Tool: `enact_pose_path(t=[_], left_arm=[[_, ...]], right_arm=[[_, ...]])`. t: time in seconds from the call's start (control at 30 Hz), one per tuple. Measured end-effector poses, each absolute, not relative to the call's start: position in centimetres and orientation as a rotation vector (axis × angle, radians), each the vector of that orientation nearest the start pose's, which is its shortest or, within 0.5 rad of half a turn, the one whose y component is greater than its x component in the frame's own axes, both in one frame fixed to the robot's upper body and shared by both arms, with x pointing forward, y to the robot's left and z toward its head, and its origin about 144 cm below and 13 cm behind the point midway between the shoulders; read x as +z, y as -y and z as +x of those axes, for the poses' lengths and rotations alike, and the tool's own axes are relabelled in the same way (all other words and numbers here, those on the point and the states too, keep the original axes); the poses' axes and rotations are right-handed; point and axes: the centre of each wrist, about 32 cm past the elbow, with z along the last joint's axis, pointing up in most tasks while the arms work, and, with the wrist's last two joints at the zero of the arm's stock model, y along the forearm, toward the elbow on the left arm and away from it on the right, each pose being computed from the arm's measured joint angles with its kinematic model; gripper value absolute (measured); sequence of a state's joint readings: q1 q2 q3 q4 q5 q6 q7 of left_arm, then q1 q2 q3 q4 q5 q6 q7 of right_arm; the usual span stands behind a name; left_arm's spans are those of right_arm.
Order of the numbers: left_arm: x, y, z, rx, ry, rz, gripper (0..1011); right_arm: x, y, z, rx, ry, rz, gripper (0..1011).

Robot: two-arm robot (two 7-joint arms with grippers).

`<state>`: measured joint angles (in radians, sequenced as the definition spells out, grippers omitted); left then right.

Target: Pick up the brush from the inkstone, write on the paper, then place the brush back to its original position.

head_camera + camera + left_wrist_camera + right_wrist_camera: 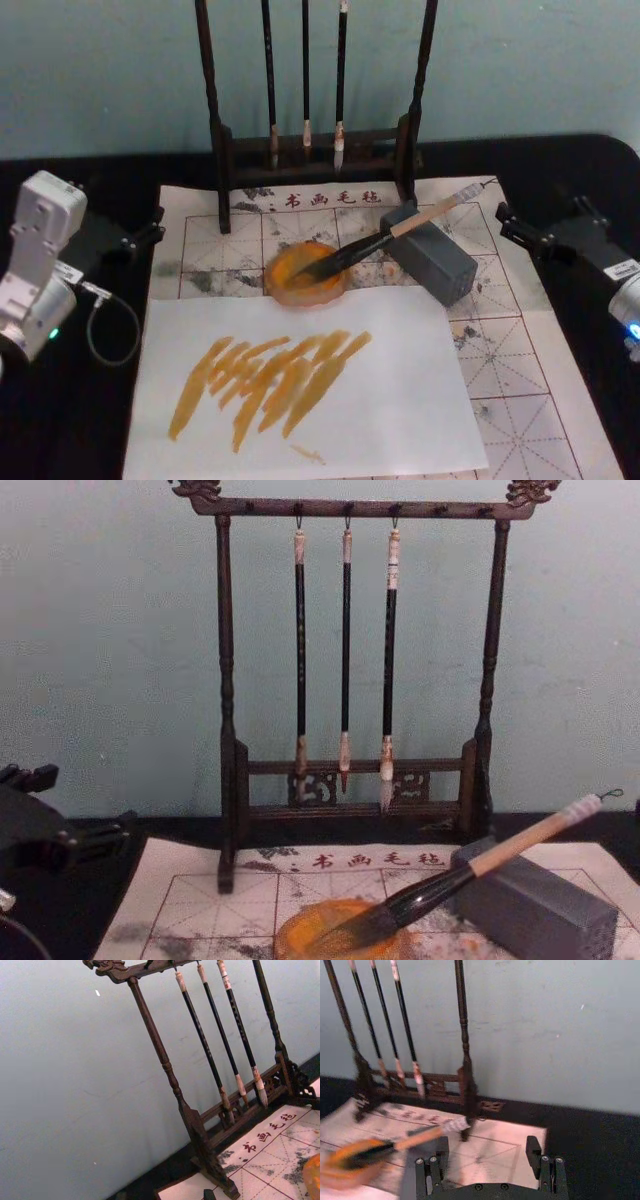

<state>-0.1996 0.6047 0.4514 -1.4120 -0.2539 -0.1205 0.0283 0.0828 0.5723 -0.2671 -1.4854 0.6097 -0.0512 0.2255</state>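
The brush (390,235) lies at a slant, its dark bristles in the round orange-stained inkstone (290,283) and its tan shaft across a grey block (440,265). Its white-wrapped end (582,808) points to the back right. Under both lies the gridded paper (510,340) with red characters along its far edge. My right gripper (507,222) hovers open at the paper's right edge, just right of the brush's end, and its fingers (534,1147) stand wide apart with the brush (420,1137) ahead of them. Open too, my left gripper (155,225) sits off the paper's left edge.
A plain white sheet (400,400) with orange strokes covers the front of the grid paper. A dark wooden rack (226,680) with three thin hanging brushes (345,660) stands at the back against the wall. A grey cable (110,320) loops by my left arm.
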Motion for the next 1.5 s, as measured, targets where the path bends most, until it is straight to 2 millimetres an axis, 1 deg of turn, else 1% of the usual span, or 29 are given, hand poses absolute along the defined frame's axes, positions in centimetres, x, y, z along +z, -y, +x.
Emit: enact_pose_path(t=[0.27,0.5,0.63,0.8,1.1,1.5], left_arm=[[114.0,-31.0,48.9,1.248,0.285,0.304,1001],[114.0,-31.0,48.9,1.248,0.285,0.305,1001],[114.0,-31.0,48.9,1.248,0.285,0.304,1001],[114.0,-31.0,48.9,1.248,0.285,0.304,1001],[114.0,-31.0,48.9,1.248,0.285,0.304,1001],[114.0,-31.0,48.9,1.248,0.285,0.304,1001]], right_arm=[[114.3,33.8,47.4,-1.066,-0.363,0.147,1000],[113.8,33.8,48.2,-0.995,-0.544,0.267,1000],[113.6,33.8,48.6,-0.964,-0.616,0.307,1000],[113.1,33.7,49.5,-0.908,-0.75,0.376,1000],[112.4,33.1,50.6,-0.86,-0.842,0.416,1000],[111.2,31.7,51.4,-0.843,-0.891,0.464,1000]])
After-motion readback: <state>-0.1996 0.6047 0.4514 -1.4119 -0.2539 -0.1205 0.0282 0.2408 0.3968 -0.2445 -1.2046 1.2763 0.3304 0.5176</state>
